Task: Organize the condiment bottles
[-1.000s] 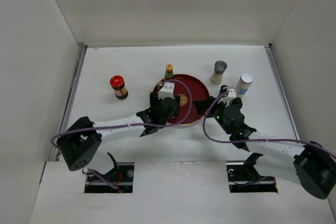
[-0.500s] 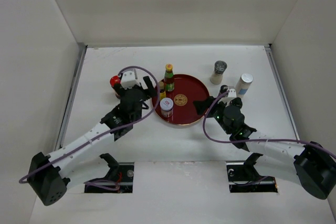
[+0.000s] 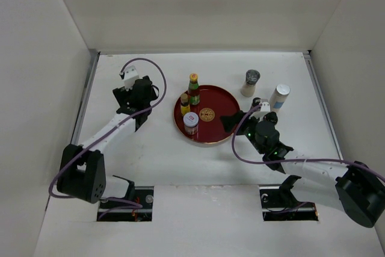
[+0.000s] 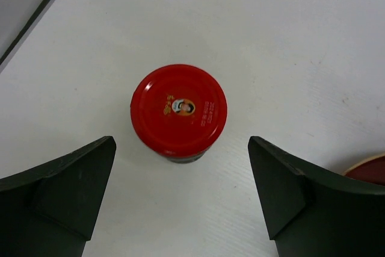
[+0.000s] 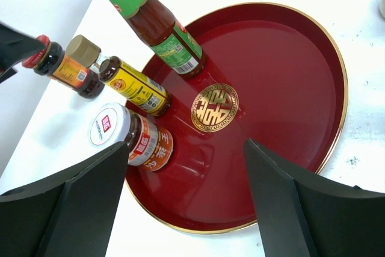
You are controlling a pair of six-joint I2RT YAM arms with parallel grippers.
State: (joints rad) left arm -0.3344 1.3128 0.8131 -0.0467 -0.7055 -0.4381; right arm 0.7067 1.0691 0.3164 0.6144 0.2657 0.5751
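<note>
A red round tray [image 3: 231, 97] holds a tall green-label sauce bottle [image 3: 194, 88], a small yellow-label bottle [image 3: 185, 104] and a white-lid jar [image 3: 190, 122] along its left side. My left gripper [image 3: 135, 91] is open above a red-lid jar [image 4: 178, 110], which stands on the table left of the tray, a finger on either side and apart from it. In the top view the wrist hides that jar. My right gripper [image 3: 231, 121] is open and empty over the tray's near right rim [image 5: 337, 88], pointing at the white-lid jar [image 5: 129, 136].
A grey-capped grinder [image 3: 249, 82] and a white bottle with a blue label [image 3: 279, 96] stand on the table right of the tray. White walls close in the table on the left, back and right.
My left arm drew back from the tray, leaving the white-lid jar standing on it, and swung left to hover over the red-lid jar. The right arm has not moved.
</note>
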